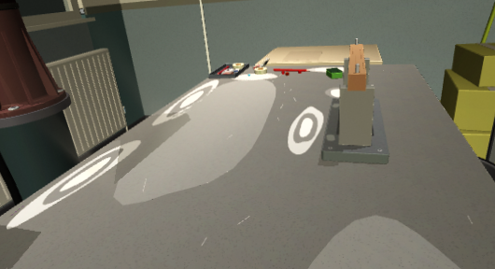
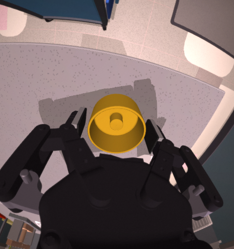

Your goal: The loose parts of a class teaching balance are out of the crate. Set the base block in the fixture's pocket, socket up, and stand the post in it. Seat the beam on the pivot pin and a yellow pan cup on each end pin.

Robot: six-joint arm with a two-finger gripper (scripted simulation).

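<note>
A yellow pan cup (image 2: 117,123) is held mouth up above the grey table near its curved edge, a short boss rising in its middle. On the far right of the table the grey fixture (image 1: 356,130) holds the base block, and the wooden post (image 1: 356,73) stands in it with a thin pin at its top. The red beam (image 1: 290,71) lies near the table's far edge, beside a second pan cup (image 1: 260,70). My gripper (image 2: 115,130) holds the near cup with a finger on either side of it.
Yellow boxes (image 1: 471,93) are stacked beyond the table's right edge. A black tray (image 1: 229,70) and a green block (image 1: 334,73) lie at the far end, with a wooden board (image 1: 322,53) behind them. A radiator (image 1: 88,98) stands to the left.
</note>
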